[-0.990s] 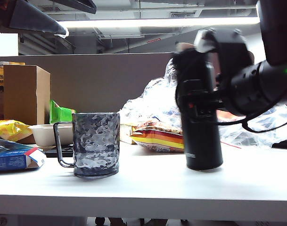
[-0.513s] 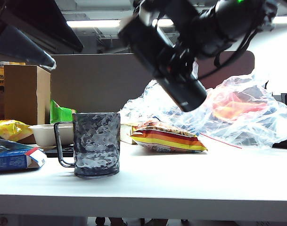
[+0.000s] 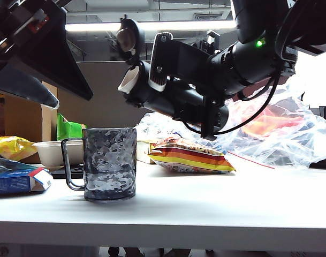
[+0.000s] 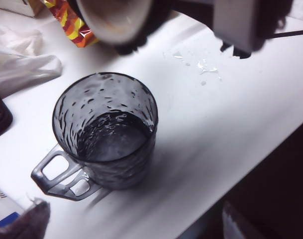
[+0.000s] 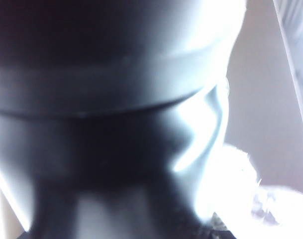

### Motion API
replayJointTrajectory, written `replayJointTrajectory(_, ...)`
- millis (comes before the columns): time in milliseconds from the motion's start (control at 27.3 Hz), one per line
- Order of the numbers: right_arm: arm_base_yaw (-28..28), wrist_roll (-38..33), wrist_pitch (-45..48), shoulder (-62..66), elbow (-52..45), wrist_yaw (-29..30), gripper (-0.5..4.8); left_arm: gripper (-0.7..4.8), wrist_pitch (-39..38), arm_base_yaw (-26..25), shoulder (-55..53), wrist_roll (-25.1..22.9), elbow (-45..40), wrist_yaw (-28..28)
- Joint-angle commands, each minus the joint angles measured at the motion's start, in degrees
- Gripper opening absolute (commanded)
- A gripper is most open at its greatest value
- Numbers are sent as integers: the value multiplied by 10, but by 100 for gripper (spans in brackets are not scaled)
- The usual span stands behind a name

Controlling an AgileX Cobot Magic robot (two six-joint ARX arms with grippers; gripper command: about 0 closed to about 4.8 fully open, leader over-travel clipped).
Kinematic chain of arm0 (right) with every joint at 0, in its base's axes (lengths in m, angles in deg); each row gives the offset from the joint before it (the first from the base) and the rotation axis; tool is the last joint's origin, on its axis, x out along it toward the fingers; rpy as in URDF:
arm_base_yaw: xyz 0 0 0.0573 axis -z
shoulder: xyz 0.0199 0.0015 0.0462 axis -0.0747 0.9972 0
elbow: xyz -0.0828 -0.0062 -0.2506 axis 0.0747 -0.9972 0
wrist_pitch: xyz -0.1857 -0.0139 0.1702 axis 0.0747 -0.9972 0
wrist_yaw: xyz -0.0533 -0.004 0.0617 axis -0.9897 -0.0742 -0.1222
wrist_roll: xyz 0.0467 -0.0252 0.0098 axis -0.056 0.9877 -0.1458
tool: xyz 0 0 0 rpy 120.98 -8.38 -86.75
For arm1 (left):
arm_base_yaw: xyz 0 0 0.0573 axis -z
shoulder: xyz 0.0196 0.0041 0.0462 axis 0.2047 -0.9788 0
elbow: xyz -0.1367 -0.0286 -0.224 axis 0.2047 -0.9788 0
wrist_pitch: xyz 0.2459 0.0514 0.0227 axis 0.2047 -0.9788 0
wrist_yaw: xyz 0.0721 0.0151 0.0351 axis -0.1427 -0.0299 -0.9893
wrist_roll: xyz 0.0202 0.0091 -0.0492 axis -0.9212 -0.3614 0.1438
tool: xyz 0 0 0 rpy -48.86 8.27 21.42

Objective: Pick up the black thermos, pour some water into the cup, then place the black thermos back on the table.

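Note:
The black thermos [image 3: 190, 105] hangs tipped almost level above the table [image 3: 216, 206], lid flipped open, with my right gripper [image 3: 164, 75] shut on its body. Its pale spout [image 3: 129, 80] points over the cup [image 3: 109, 163]. The cup is a dark dimpled mug standing upright, handle to the left. In the left wrist view the cup [image 4: 104, 130] holds a little rippled water, and the spout [image 4: 114, 17] sits just beyond its rim. I see no stream. My left gripper [image 4: 134, 226] hovers open on the near side of the cup. The thermos [image 5: 106, 99] fills the right wrist view.
A striped snack bag [image 3: 189, 158] and crumpled clear plastic [image 3: 275, 128] lie behind the cup. A cardboard box [image 3: 29, 107], a pale bowl [image 3: 51, 152] and a blue box [image 3: 15, 179] crowd the left. Water drops [image 4: 201, 67] dot the table near the cup.
The thermos rose off the table at the right, swung left and tipped from upright to nearly level over the cup. The left arm dropped lower at upper left.

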Motion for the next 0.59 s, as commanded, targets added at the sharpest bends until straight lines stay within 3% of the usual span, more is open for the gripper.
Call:
replayJointTrajectory(37,0,25,56,-5,6,5,192,479,9,-1,2,-2,2,0)
replayJointTrajectory(587,0,41,75,-5,6,5,192,479,9,-1,2,4,2,0)
